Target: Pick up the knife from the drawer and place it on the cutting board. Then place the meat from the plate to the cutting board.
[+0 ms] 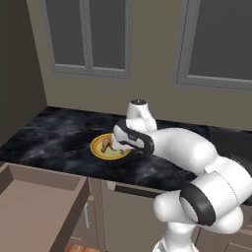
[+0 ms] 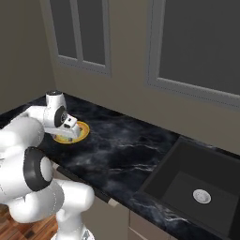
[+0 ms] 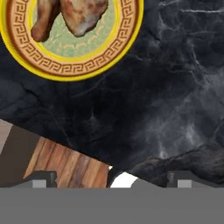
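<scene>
Hovering over the dark marble surface (image 1: 59, 138), the hand (image 3: 111, 178) stands spread as wide as it goes, gripping nothing; the two dark tips (image 3: 41, 178) sit at the bottom of the hand view, apart from everything. Nearest the base, the drawer (image 1: 37, 197) is pulled out, and the visible part of its floor looks bare; knife not made out in these views. Just beyond the hand lies the plate (image 3: 70, 57), yellow rim, with the meat (image 3: 72, 15) lumped on its green centre. Farther right, the sink (image 2: 197, 187).

Judgement: step in hand looks like reaching for the meat, hand short of it. To do it well: carry the hand forward till the tips straddle the thickest lump, come straight down, keep clear of the plate rim, close gently. Cutting board unseen, so drop spot uncertain.
</scene>
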